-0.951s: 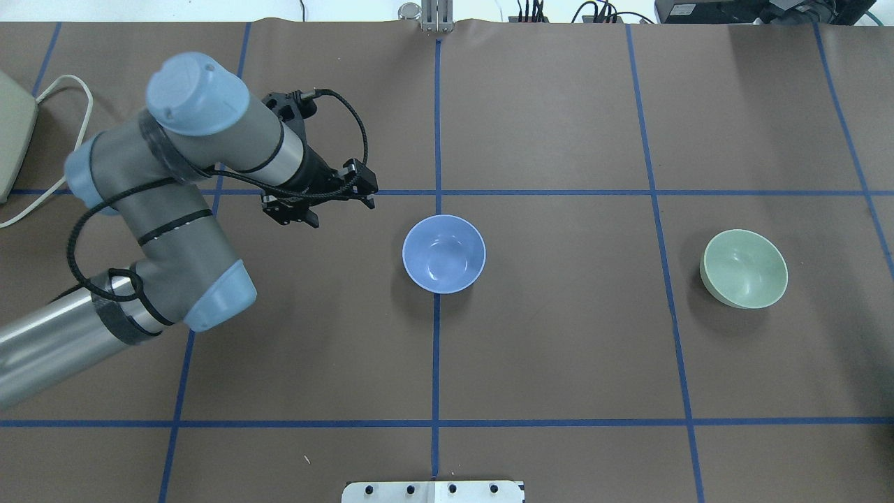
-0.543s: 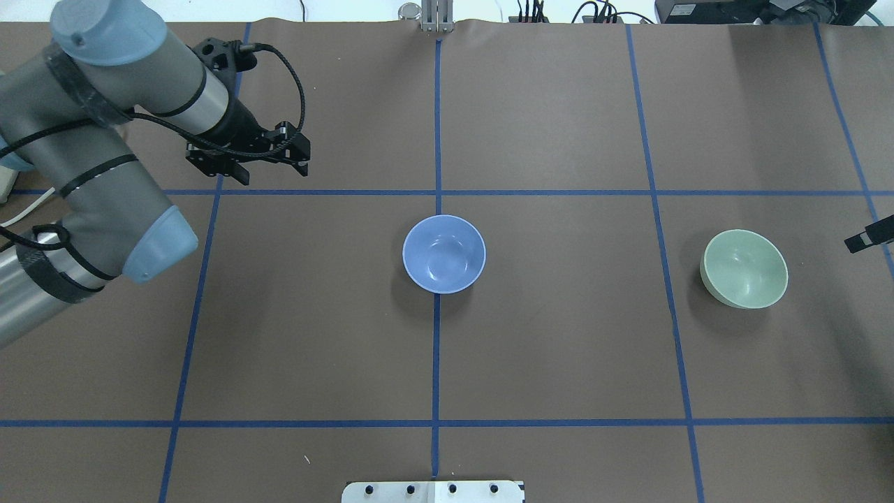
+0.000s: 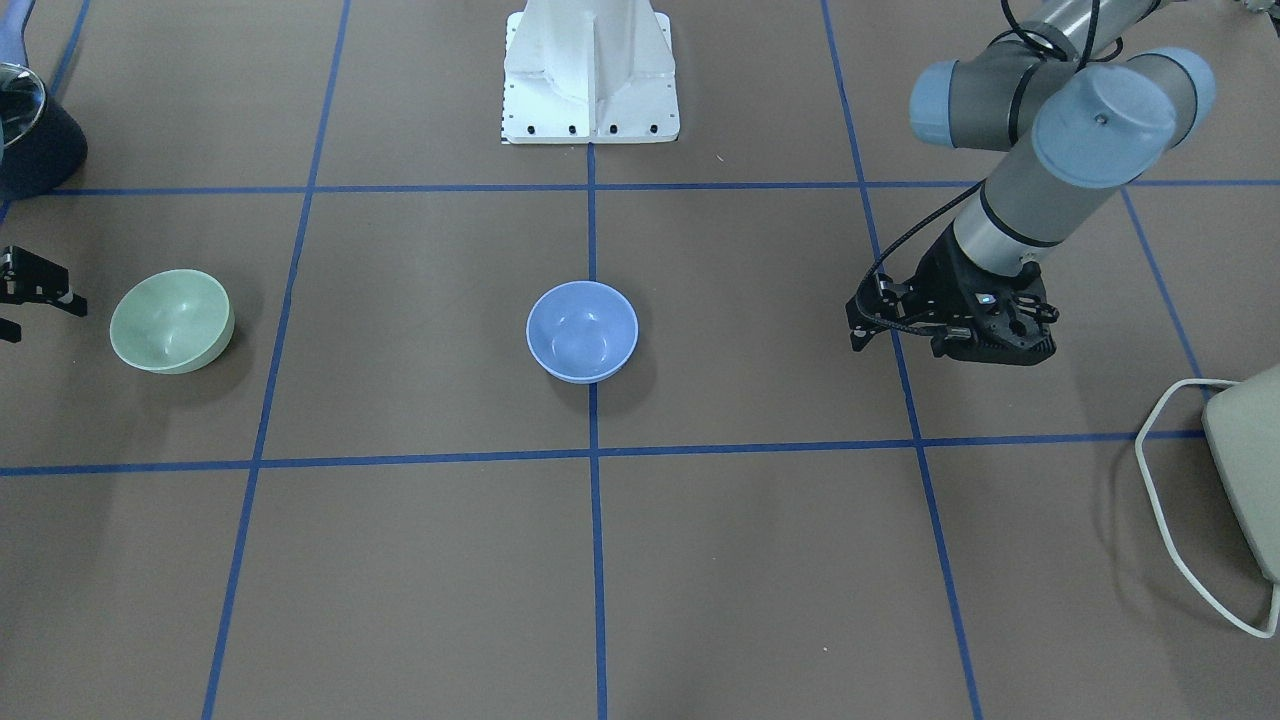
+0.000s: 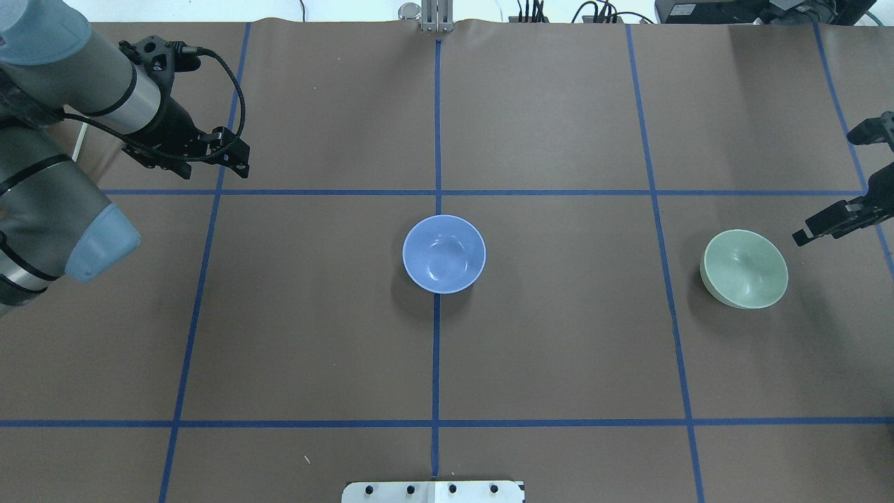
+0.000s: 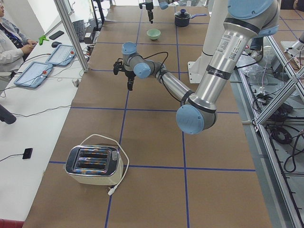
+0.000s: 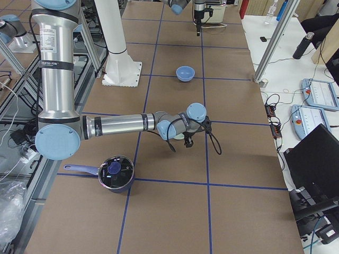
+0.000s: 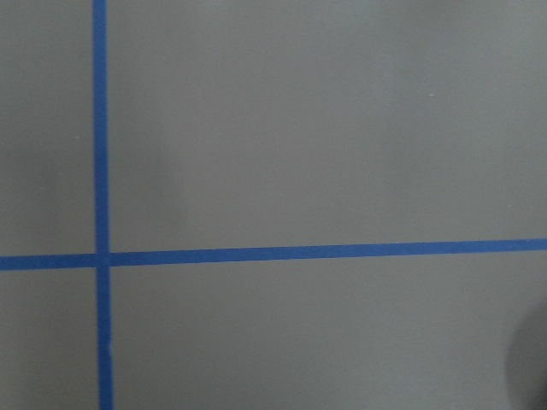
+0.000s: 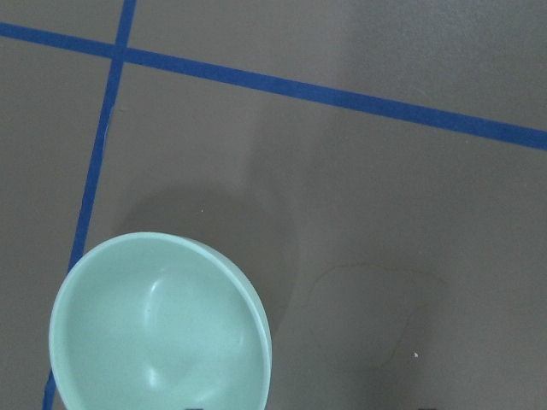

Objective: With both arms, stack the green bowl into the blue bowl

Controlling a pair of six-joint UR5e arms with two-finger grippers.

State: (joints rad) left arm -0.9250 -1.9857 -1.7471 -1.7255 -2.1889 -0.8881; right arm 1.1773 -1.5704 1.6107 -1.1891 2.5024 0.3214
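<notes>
On the near side of the table (image 4: 559, 349), the white pedestal (image 4: 433, 491) is seen at the middle and a dark lidded pot (image 6: 114, 172) towards the right end. Farther out, the blue bowl (image 4: 443, 253) is set upright on the centre line, with nothing in it. The green bowl (image 4: 744, 269) is set well apart from it to the right, so no stacking has been done yet. Just beyond the green bowl, at the right edge, the right gripper (image 3: 38, 305) is held above the table with its fingers spread and nothing between them. In its wrist view the bowl is seen low and to the left, not centred. The step in hand is judged to be the reach for the green bowl. It would be done best if the gripper were shifted until one finger is lined up inside the rim and one outside, then lowered and closed firmly, since glossy plastic is likely to slip. The bowl should then be lifted clear, carried left, centred over the blue bowl and let go low. Farther left, the left gripper (image 4: 214, 170) is held spread and empty, well away from both bowls. A toaster (image 5: 92, 165) is seen at the far left end.
</notes>
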